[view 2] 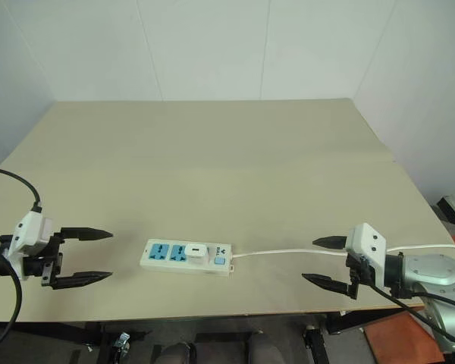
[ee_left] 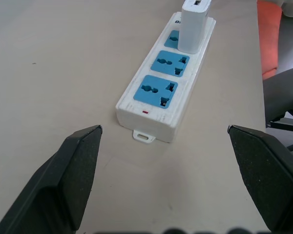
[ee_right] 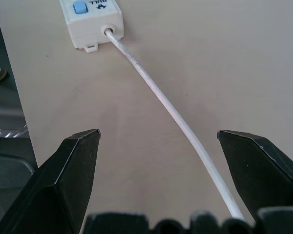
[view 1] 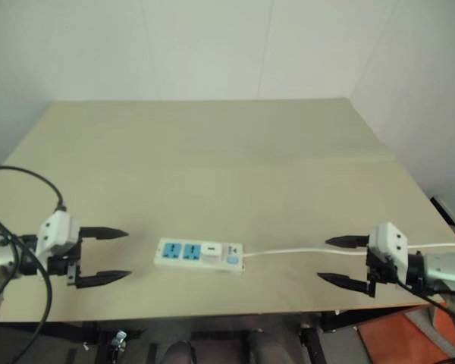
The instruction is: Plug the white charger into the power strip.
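Both my left gripper [view 1: 117, 256] and right gripper [view 1: 340, 262] hang open and empty (small white boxy charger [view 1: 211, 252] already seated in the long white three-socket power strip [view 1: 199, 255]), so nothing remains but withdrawing.

bare lab, plain table [view 1: 212, 152], white walls [view 1: 212, 45]

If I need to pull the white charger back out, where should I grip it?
Grip the white charger by its flat side faces, coming straight down from above. It stands upright in the power strip's third socket, nearest the switch, with its body fully exposed.
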You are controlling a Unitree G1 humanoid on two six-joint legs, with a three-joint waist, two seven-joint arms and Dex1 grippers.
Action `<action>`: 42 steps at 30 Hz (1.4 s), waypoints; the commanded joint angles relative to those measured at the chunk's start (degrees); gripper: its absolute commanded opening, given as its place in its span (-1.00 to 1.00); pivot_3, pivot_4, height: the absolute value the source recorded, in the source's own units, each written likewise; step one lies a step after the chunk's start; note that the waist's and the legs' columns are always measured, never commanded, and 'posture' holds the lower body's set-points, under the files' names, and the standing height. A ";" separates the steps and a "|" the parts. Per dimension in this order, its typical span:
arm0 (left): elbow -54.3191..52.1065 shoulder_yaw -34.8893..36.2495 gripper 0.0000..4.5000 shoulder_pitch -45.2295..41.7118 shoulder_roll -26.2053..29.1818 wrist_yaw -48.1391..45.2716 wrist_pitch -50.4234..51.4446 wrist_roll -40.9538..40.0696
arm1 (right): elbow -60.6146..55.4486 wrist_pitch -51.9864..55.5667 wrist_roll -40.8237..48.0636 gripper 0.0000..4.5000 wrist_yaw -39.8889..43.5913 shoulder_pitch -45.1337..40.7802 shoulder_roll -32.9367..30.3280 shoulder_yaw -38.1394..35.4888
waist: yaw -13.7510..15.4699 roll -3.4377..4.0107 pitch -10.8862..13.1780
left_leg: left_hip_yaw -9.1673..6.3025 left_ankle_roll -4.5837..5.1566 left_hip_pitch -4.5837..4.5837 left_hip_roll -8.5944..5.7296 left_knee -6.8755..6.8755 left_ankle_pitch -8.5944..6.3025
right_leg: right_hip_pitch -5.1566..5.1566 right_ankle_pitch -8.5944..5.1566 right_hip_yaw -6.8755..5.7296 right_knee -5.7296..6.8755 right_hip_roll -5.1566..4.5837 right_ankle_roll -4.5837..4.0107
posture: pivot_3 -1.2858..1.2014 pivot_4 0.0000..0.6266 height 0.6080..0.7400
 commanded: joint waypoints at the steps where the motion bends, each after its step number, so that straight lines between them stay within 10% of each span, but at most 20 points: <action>1: -0.96 2.14 1.00 0.31 1.20 0.02 -0.20 -0.82 | -2.25 0.64 1.43 0.99 0.09 0.24 -1.02 -2.31 | 0.03 0.00 0.00 | 0.00 0.00 0.00 0.00 0.00 0.00 | 0.00 0.00 -0.01 0.00 0.00 0.00 | 0.03 -0.52 1.00; 42: -2.06 -2.11 1.00 -2.19 0.58 2.05 0.87 0.04 | -4.63 -1.00 1.14 0.99 -3.20 1.72 0.05 -2.57 | 0.03 -0.01 -0.01 | 0.01 0.00 0.02 -0.01 0.32 0.00 | 0.06 0.04 0.01 0.31 0.01 0.00 | 0.03 -0.52 1.00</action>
